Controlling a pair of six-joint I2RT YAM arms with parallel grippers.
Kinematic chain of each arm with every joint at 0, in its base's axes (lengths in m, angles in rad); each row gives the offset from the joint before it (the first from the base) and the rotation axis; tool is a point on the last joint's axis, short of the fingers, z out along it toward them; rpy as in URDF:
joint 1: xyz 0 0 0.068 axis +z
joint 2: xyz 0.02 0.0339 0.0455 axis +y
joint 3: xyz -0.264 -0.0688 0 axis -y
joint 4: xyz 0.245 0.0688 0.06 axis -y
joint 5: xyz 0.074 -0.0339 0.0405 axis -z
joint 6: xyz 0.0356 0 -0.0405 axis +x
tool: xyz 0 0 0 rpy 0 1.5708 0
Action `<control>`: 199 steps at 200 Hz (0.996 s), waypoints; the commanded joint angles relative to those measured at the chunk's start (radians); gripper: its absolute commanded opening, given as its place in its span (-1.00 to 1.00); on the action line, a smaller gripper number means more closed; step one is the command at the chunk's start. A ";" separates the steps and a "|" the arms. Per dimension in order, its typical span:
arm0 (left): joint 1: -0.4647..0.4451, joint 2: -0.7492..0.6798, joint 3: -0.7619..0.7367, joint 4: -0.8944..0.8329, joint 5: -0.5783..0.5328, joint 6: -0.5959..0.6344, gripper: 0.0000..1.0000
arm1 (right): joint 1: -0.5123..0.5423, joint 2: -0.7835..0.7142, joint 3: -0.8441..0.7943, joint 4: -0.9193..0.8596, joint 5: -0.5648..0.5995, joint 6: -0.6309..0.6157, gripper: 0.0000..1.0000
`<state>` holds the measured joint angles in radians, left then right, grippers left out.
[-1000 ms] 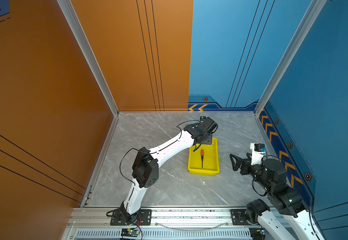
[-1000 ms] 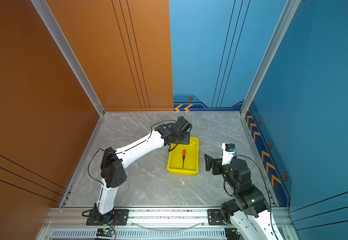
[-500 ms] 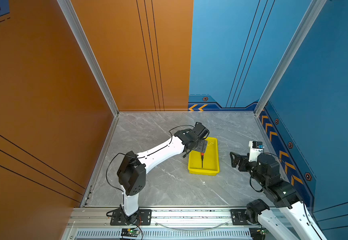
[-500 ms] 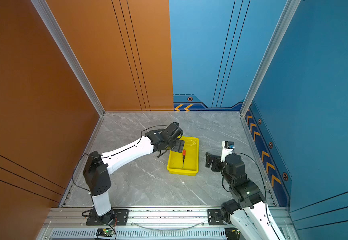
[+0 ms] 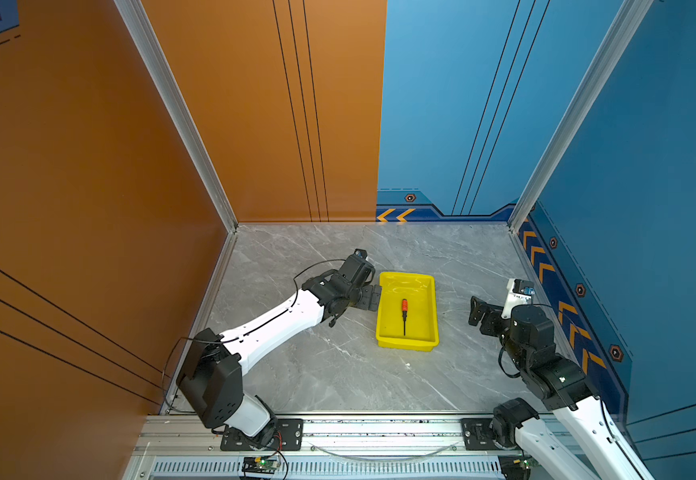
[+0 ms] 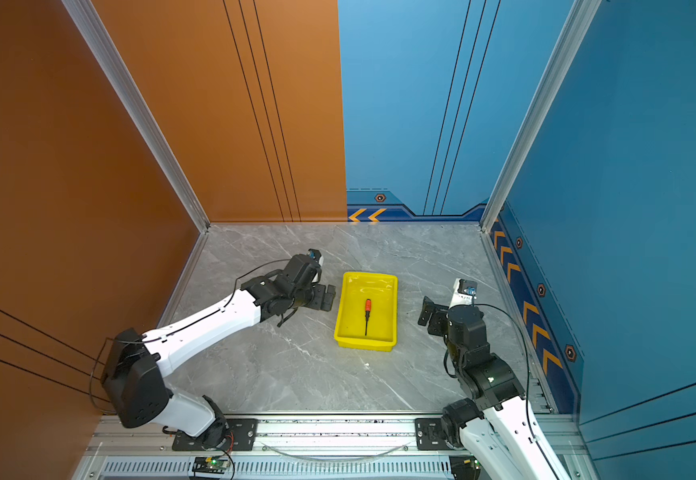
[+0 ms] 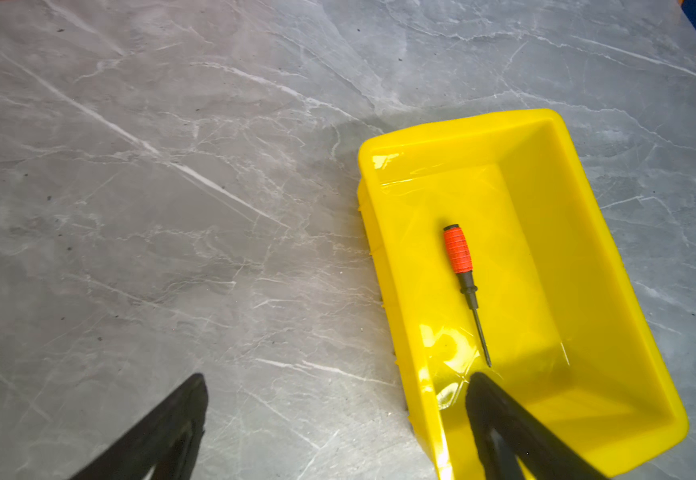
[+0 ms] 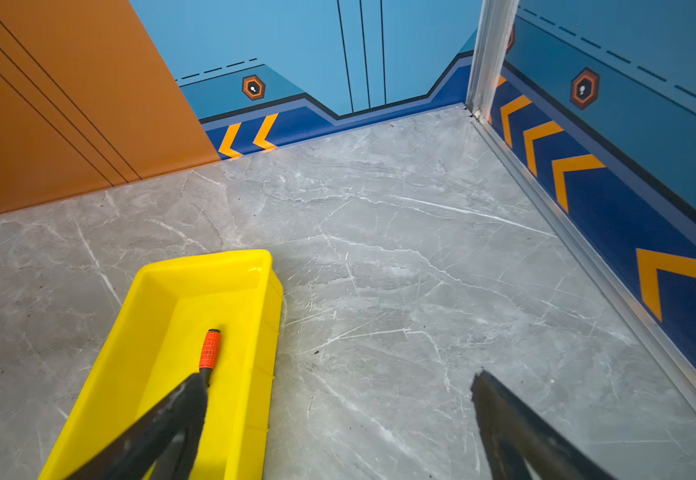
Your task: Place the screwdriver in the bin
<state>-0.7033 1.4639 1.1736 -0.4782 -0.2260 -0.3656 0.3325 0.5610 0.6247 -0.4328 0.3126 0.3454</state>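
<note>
Screwdriver lies in yellow bin, both grippers empty

The screwdriver [image 5: 404,313] rests flat inside the bin [image 5: 406,345], just beside the left gripper [image 5: 376,297], its jaws spread wide; the right gripper [image 5: 477,310], also spread, hangs off the bin's right side.

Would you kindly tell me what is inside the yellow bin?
Only the screwdriver lies inside the bin, flat on its floor, orange handle toward the far end. Both top views show the whole floor uncovered.
</note>
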 commanded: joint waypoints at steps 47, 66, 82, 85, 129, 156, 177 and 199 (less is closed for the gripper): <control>0.111 -0.189 -0.215 -0.013 -0.310 0.145 0.96 | -0.081 0.123 -0.101 0.280 0.077 -0.145 1.00; 0.169 -0.238 -0.268 0.005 -0.324 0.108 0.96 | -0.119 0.180 -0.101 0.293 0.064 -0.142 1.00; 0.243 -0.304 -0.339 0.072 -0.256 0.116 0.96 | -0.158 0.201 -0.111 0.317 0.044 -0.128 1.00; 0.255 -0.316 -0.352 0.086 -0.250 0.116 0.96 | -0.167 0.202 -0.115 0.328 0.036 -0.127 1.00; 0.399 -0.507 -0.546 0.245 -0.161 0.237 0.96 | -0.275 0.192 -0.184 0.361 -0.109 -0.150 1.00; 0.461 -0.593 -0.638 0.246 -0.134 0.286 0.96 | -0.307 0.124 -0.237 0.321 -0.122 -0.159 1.00; 0.500 -0.641 -0.701 0.224 -0.144 0.276 0.96 | -0.320 0.082 -0.280 0.280 -0.113 -0.166 1.00; 0.523 -0.689 -0.788 0.261 -0.144 0.276 0.96 | -0.320 0.068 -0.325 0.279 -0.109 -0.189 1.00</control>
<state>-0.2054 0.8246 0.4698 -0.2493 -0.3893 -0.1146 0.0185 0.6483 0.3519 -0.1146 0.2123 0.1932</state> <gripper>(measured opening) 0.979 0.998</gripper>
